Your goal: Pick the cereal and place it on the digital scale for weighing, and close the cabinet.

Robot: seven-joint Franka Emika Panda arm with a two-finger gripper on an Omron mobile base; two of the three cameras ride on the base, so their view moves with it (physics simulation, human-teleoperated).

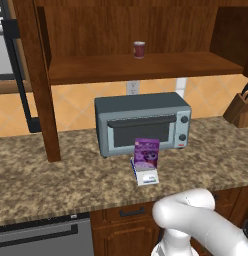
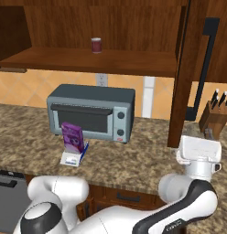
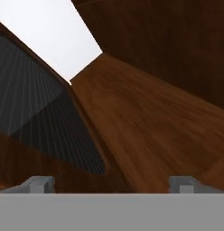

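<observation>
My fingers [image 3: 41,184] stood spread and empty at the frame bottom, close against the cabinet [image 3: 150,117] door's wood. The cereal [image 1: 146,153] stood on the digital scale [image 1: 146,175] at mid-frame, open worktop [image 1: 46,175] around it.

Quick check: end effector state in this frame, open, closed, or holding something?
End effector: open, fingertips set wide apart, nothing between them, facing the cabinet door.
</observation>
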